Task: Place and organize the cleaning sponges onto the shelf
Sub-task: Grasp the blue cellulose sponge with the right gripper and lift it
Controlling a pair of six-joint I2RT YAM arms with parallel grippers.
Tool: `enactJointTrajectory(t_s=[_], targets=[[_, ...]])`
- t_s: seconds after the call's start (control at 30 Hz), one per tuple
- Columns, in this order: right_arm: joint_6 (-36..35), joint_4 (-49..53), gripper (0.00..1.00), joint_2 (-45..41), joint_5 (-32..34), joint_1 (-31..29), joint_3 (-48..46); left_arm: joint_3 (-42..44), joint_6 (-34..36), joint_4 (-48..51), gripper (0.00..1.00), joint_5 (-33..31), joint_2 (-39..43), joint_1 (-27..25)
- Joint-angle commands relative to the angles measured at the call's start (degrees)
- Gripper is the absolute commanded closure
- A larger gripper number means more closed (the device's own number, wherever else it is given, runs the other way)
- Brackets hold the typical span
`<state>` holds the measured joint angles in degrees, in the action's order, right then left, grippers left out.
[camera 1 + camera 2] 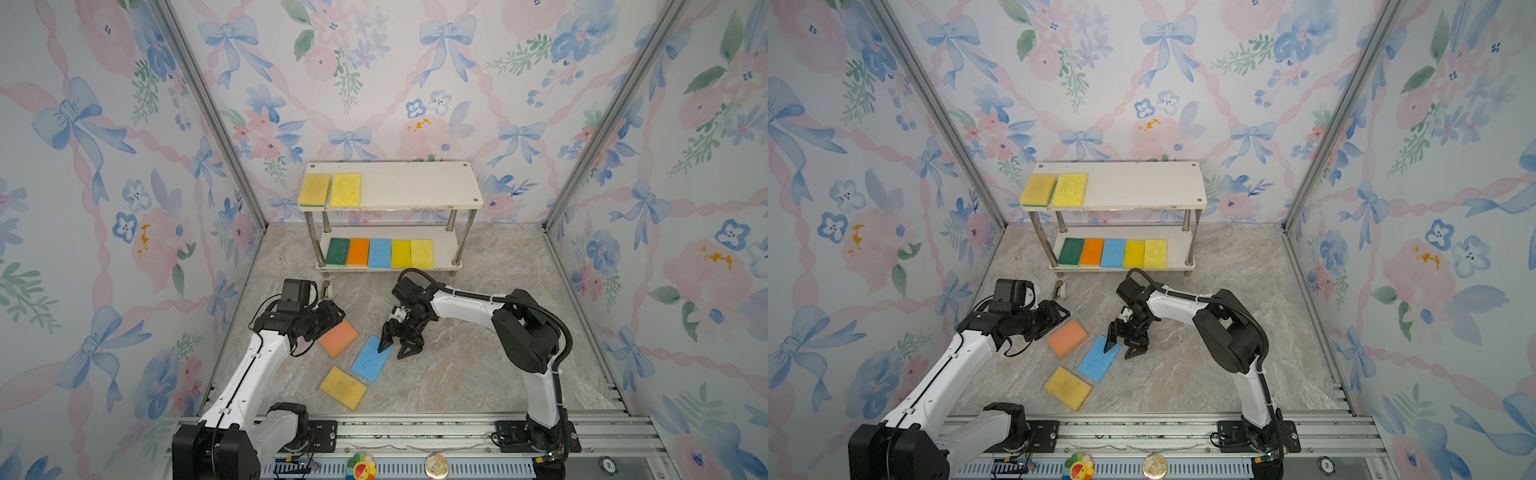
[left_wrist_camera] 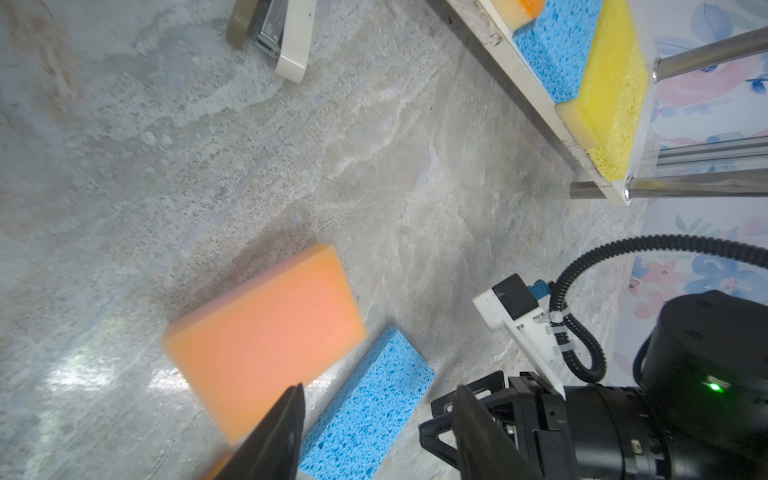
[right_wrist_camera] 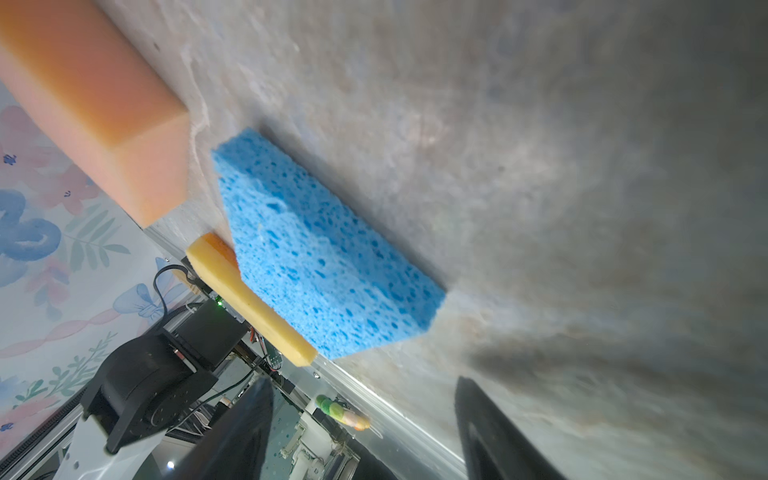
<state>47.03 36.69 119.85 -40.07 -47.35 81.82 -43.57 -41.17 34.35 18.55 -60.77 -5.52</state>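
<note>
Three cleaning sponges lie on the floor: a peach one (image 1: 338, 338) (image 2: 266, 336), a blue one (image 1: 371, 359) (image 3: 316, 257) and a yellow one (image 1: 343, 388) (image 3: 249, 299). The shelf (image 1: 415, 185) stands at the back. Two yellow sponges (image 1: 330, 190) sit at the left of its top board, and a row of several (image 1: 379, 252) fills its lower board. My left gripper (image 1: 337, 320) (image 2: 379, 392) hangs open and empty at the peach sponge's far corner. My right gripper (image 1: 392, 352) (image 3: 365, 384) is open, one finger over the blue sponge's far end, the other over bare floor.
A small beige stapler-like object (image 1: 327, 289) (image 2: 282, 37) lies on the floor in front of the shelf's left legs. Floral walls with metal posts close in three sides. A metal rail (image 1: 415, 428) carrying both arm bases runs along the front.
</note>
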Motion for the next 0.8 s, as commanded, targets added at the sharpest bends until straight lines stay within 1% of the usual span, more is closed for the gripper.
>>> enactJointTrajectory(t_s=[0.0,0.23,0.37,0.4,0.5,0.63,0.77], targets=[[3.9,-2.4,0.34,1.5,1.1,0.5,0.0,-0.5,0.7,0.1,0.41,0.6,0.7,0.5],[9.4,-7.3,0.45,3.0,4.2,2.2,-1.1,0.6,0.3,0.1,0.38,0.0,2.5,0.5],[9.2,-6.3,0.50,5.0,4.5,1.8,1.4,0.4,0.1,0.1,0.37,-0.1,2.6,0.6],[9.0,-6.0,0.53,5.3,4.5,1.8,1.9,0.3,0.2,0.0,0.37,-0.1,2.5,0.6],[7.9,-4.1,0.66,5.4,5.5,2.1,2.5,0.2,0.3,0.1,0.37,-0.1,2.4,0.7],[4.7,-0.1,0.84,5.2,7.0,3.2,4.4,0.2,0.5,0.0,0.37,0.2,1.9,0.9],[1.0,2.9,0.99,3.8,8.3,4.3,5.9,-0.1,1.0,0.0,0.37,0.7,1.3,1.0]])
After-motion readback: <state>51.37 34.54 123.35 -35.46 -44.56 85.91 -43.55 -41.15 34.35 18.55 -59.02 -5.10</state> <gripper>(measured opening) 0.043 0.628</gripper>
